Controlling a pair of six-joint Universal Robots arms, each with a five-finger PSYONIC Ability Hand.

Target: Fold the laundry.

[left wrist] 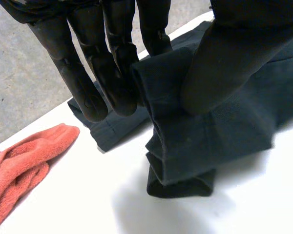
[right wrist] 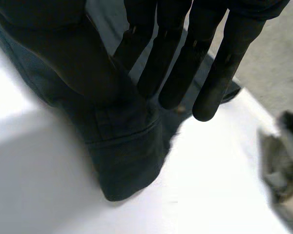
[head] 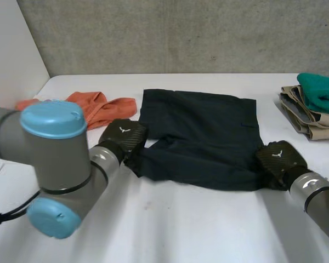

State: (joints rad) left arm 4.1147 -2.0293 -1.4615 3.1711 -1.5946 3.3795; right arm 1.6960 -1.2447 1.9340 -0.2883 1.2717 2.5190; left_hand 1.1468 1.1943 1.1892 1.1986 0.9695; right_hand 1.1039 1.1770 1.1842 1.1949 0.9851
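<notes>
A dark, nearly black garment (head: 203, 131) lies spread across the middle of the white table (head: 170, 219). My left hand (head: 123, 137) is at its near left corner. In the left wrist view the thumb (left wrist: 224, 63) presses a fold of the garment (left wrist: 205, 141) against the straight fingers (left wrist: 83, 73), and the cloth bunches below the pinch. My right hand (head: 279, 159) is at the near right corner. There the thumb (right wrist: 63, 53) pinches the hemmed edge of the garment (right wrist: 127, 156) against the fingers (right wrist: 176, 68).
An orange cloth (head: 98, 107) lies crumpled left of the garment, close to my left hand (left wrist: 19, 165). A stack of folded laundry sits at the table's right edge, with a teal piece (head: 321, 90) on beige ones (head: 307, 118). My left arm (head: 49, 159) bulks at the near left.
</notes>
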